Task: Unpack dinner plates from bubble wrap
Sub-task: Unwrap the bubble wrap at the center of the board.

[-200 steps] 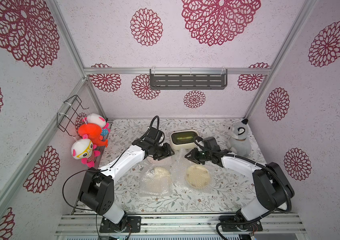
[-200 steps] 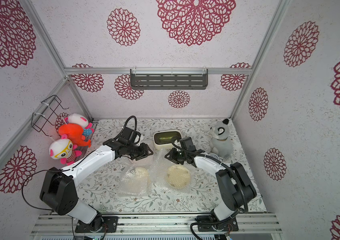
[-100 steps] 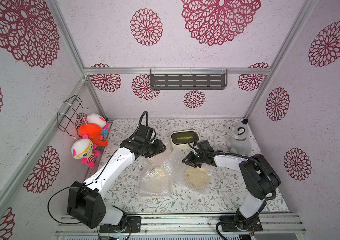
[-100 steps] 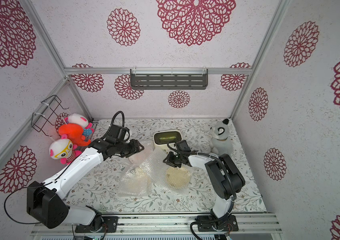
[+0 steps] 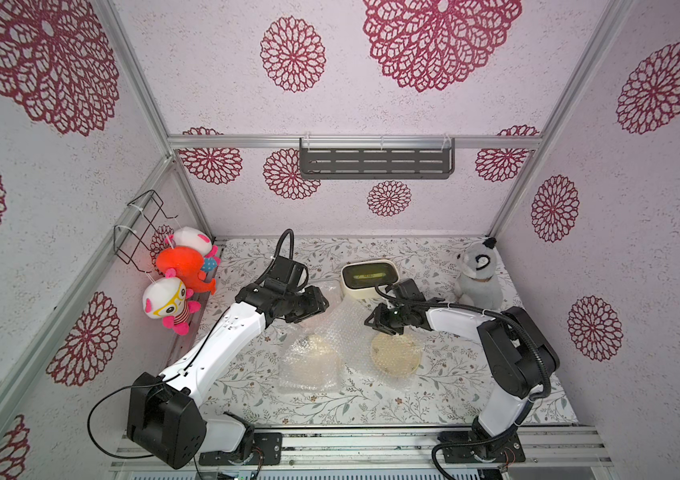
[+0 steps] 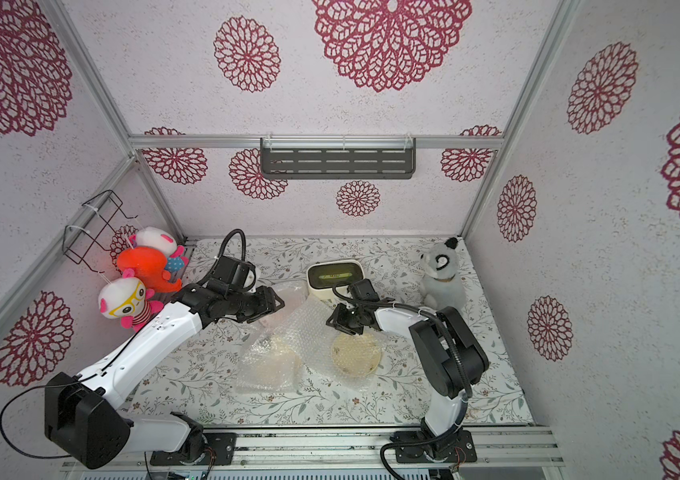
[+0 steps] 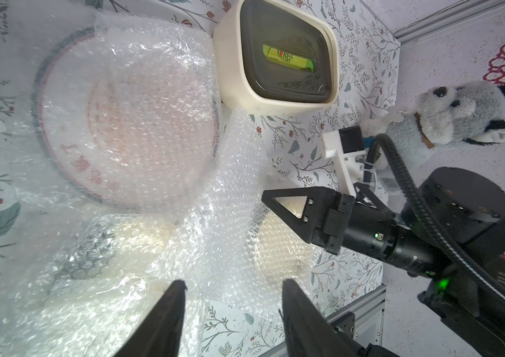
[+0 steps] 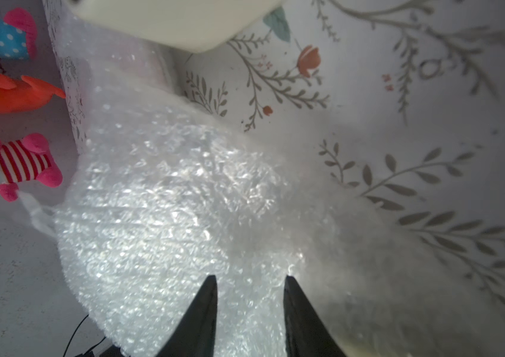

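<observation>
Bubble wrap (image 5: 346, 332), clear, crinkly and dotted with small bubbles, spreads mid-table. Nearest you, a round cream plate (image 5: 395, 354) with small dark rim marks lies under one sheet. Just beside it, a second cream plate (image 5: 316, 355) shows hazily through folded, whitish wrap. Farther back, your right gripper (image 8: 249, 277) hovers at the first plate's far edge, jaws apart and empty. Your left gripper (image 7: 232, 282) also stands open above the wrap. Beyond, a wrapped white plate (image 7: 69, 148) with a dark rim lies just beside a smooth cream box (image 5: 368, 280).
</observation>
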Available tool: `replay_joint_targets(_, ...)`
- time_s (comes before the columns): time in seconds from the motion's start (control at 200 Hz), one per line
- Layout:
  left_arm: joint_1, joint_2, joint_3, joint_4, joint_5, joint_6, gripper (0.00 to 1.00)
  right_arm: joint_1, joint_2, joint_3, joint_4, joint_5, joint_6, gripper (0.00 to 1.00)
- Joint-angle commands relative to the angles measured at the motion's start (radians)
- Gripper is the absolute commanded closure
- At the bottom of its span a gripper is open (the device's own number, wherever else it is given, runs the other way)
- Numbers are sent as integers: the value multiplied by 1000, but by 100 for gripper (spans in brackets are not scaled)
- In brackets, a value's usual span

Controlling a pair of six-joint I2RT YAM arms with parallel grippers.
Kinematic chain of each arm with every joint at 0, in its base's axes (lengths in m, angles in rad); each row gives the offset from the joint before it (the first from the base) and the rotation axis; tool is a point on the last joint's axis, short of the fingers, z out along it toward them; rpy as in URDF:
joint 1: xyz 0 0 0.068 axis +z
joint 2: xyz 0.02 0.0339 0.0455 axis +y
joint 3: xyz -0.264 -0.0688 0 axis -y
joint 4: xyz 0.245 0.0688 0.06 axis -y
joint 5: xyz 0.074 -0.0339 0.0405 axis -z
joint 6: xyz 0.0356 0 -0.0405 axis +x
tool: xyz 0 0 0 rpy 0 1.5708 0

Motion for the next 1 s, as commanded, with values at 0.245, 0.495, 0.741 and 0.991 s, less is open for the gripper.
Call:
replay_joint_targets(0.245, 7, -74, -49, 26, -5, -24, 41, 170, -222, 160, -496, 324, -360, 34)
replay_joint_targets(0.495, 49, -165, -51, -17, -33, -35, 28, 397, -190, 226, -697, 613, -451, 34)
replay_joint_targets(0.741, 131, -273, -46, -105, -52, -20, 24, 565, -85, 283, -762, 739, -500, 35)
replay_joint_targets(0.991, 185, -361, -91, -126, -42, -39, 22, 647, -4, 291, -740, 750, -515, 38)
